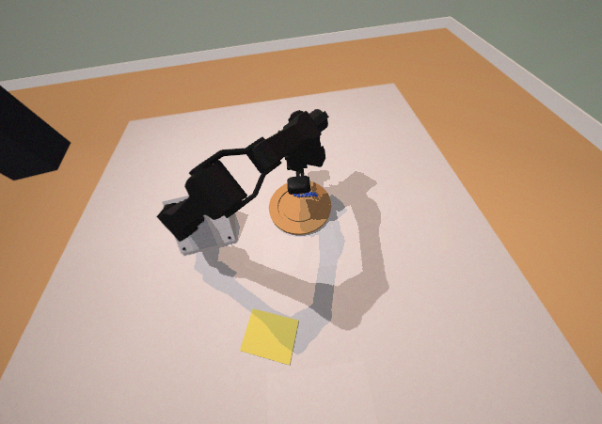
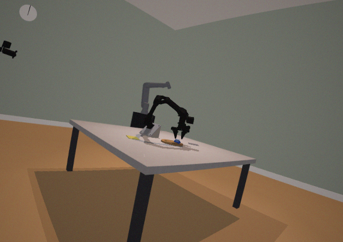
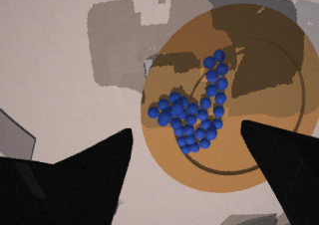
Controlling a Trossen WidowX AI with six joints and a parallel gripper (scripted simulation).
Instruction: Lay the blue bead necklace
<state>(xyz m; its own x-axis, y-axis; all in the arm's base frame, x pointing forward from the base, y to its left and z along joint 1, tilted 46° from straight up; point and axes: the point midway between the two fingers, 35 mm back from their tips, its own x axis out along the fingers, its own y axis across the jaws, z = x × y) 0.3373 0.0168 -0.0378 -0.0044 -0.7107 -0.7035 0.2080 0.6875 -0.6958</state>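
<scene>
Blue necklace (image 1: 306, 195) (image 2: 177, 141) (image 3: 177, 110) bunched; doubled strand (image 3: 221, 84) points wrist-view top.

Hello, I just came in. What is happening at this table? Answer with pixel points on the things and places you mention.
A black robot arm is working to lay a blue bead necklace (image 1: 306, 195) (image 2: 177, 141) (image 3: 191, 119) into the groove of a round bead board (image 1: 287, 223) (image 2: 167, 141) (image 3: 224, 184). Its gripper (image 1: 298, 185) (image 2: 178, 138) (image 3: 187, 131) is open above the board, holding nothing. The beads lie bunched on one side, not yet following the groove.
</scene>
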